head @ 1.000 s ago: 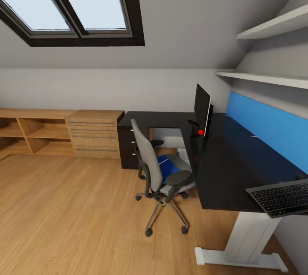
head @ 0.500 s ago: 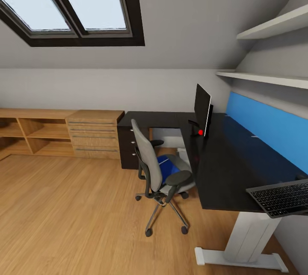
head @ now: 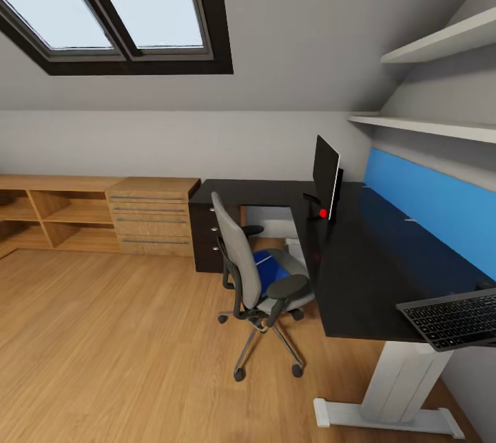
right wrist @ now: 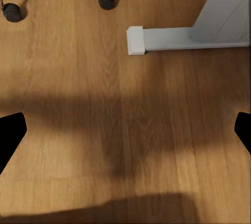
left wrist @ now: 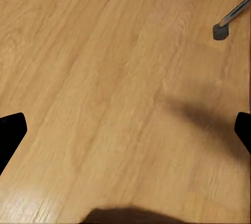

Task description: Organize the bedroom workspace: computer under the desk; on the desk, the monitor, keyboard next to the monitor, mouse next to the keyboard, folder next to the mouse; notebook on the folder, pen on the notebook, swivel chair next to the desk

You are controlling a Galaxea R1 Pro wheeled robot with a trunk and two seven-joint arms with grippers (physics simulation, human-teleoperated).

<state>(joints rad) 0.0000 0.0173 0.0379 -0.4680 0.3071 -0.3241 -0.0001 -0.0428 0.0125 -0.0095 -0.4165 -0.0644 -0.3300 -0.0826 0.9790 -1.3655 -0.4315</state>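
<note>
Bare wooden floor (left wrist: 104, 88) under the spread, empty jaws — one chair caster (left wrist: 221, 31) near the picture's edge.

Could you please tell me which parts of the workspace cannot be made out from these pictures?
- Keyboard, head view: its right end is cut off by the picture's edge.
- Blue folder on the swivel chair, head view: partly hidden by the backrest and armrest.
- Space under the desk, head view: hidden by the desktop, so no computer can be confirmed.
- Small red-tipped item by the monitor: too small to identify.
</note>
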